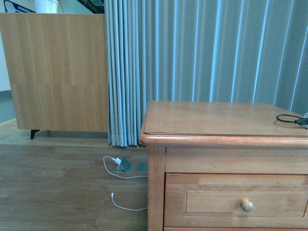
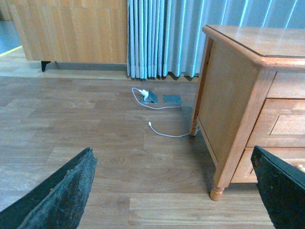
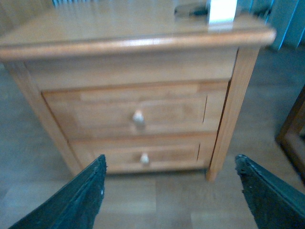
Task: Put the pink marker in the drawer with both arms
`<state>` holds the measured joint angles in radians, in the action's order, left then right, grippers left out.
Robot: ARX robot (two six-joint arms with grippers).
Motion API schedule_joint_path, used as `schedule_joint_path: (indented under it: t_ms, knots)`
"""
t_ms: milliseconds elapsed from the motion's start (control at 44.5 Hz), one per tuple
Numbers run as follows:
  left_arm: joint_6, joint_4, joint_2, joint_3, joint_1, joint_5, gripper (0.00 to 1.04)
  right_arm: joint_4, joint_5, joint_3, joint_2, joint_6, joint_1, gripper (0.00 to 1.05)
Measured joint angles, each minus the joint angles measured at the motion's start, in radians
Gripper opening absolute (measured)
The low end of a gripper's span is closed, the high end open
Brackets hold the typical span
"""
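Holding the left gripper released over the wooden floor, off the front corner of the dresser, its dark fingers spread wide and grasping nothing. Holding the right gripper released too, facing the front of the dresser, nothing between its fingers. Showing the drawer pushed fully shut just under the dresser top, above the lower drawer, with its round knob untouched. Lying looped on the dresser top, near its right edge, a black cable. Not managing to make out the pink marker in any view.
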<state>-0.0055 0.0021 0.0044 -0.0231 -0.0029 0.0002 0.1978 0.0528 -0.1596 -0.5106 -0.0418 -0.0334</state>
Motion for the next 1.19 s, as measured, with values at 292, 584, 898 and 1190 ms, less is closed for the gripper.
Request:
schedule_joint_path:
  t_ms: [292,584,898,1190]
  knots:
    - [0.001,0.000,0.000,0.000,0.000,0.000,0.99,0.125,-0.053,0.095,0.118,0.035,0.030,0.30]
    - [0.001,0.000,0.000,0.000,0.000,0.000,0.99,0.079,-0.052,0.149,0.229,0.040,0.030,0.01]
    - [0.001,-0.001,0.000,0.000,0.000,0.000,0.99,-0.008,-0.052,0.155,0.323,0.040,0.030,0.01]
    - [0.001,-0.002,0.000,0.000,0.000,0.000,0.99,-0.196,-0.052,0.154,0.505,0.041,0.031,0.01]
